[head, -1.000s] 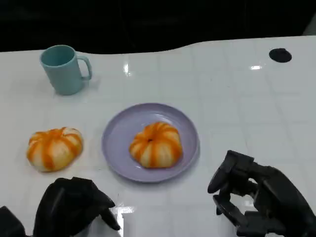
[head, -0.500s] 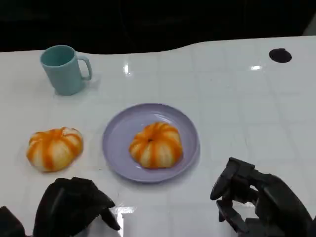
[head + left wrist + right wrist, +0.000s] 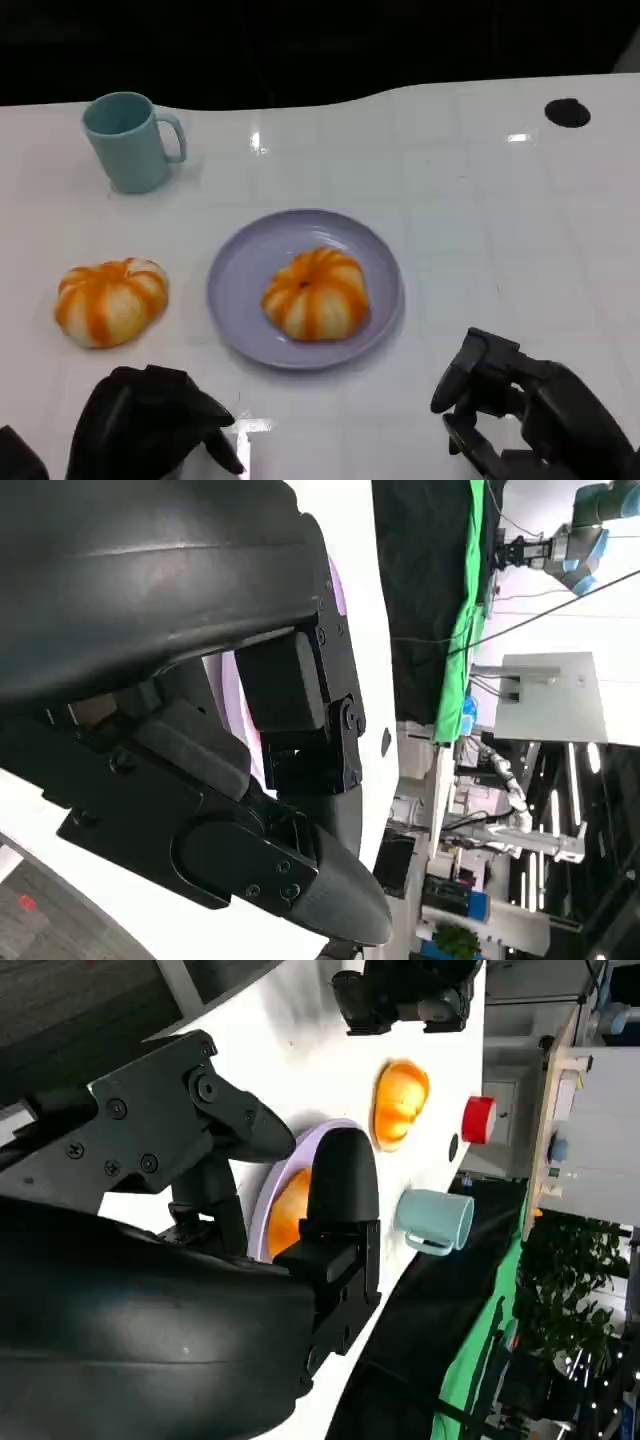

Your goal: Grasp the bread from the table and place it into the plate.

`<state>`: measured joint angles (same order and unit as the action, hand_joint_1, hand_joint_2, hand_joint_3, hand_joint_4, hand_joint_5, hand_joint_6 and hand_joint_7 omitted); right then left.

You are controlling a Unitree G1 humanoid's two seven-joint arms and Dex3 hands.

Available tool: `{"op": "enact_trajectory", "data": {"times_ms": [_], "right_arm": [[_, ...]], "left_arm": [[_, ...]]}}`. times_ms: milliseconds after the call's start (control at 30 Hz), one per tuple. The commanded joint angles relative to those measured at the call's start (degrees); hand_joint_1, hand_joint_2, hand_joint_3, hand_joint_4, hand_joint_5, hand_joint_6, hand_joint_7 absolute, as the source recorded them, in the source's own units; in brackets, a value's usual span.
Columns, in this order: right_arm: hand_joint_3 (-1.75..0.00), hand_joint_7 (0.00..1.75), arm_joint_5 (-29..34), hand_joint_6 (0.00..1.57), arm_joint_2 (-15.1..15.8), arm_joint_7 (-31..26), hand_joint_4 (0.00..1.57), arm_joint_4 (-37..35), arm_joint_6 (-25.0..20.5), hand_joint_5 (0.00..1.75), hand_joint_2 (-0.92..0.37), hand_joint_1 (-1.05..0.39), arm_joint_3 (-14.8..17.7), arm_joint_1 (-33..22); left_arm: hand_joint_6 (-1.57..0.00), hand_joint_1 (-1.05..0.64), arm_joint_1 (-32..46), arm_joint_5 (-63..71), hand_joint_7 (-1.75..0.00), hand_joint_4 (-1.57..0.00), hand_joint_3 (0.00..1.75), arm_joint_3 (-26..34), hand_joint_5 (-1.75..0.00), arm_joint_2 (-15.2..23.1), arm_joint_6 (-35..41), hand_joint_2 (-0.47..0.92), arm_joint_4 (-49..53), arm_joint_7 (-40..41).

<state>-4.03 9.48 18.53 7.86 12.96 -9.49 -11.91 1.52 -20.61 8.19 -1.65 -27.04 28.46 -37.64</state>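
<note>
Right hand [image 3: 520, 420] has drawn back toward near bench [image 3: 500, 200] edge, fingers apart, empty. Left hand [image 3: 150, 420] curled, empty. Purple plate [image 3: 240, 270] holds one bread [image 3: 315, 292]; second bread [image 3: 110, 300] lies left of plate. Teal mug [image 3: 128, 140] looks empty.

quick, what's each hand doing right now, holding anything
Left hand: fingers curled in, holds nothing.
Right hand: open, fingers apart, holds nothing.
</note>
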Motion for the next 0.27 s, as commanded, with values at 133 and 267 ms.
{"op": "enact_trajectory", "data": {"times_ms": [133, 267], "right_arm": [[-1.03, 1.60, 0.25, 0.42, -0.28, 0.07, 0.53, -1.25, 2.24, 1.75, -0.61, -0.11, 0.37, 0.10], [-1.03, 1.59, 0.34, 0.42, -0.33, 0.12, 0.51, -1.65, 2.33, 1.75, -0.60, -0.12, 0.31, 0.17]], "left_arm": [[-1.57, -1.05, 0.39, -0.39, -0.26, -1.57, 0.00, 0.24, -0.71, 0.96, 0.56, 0.79, -0.63, 0.20], [-1.57, -1.05, 0.44, -0.64, -0.26, -1.57, 0.00, 0.32, -0.71, 1.01, 0.79, 0.78, -0.76, 0.01]]}}
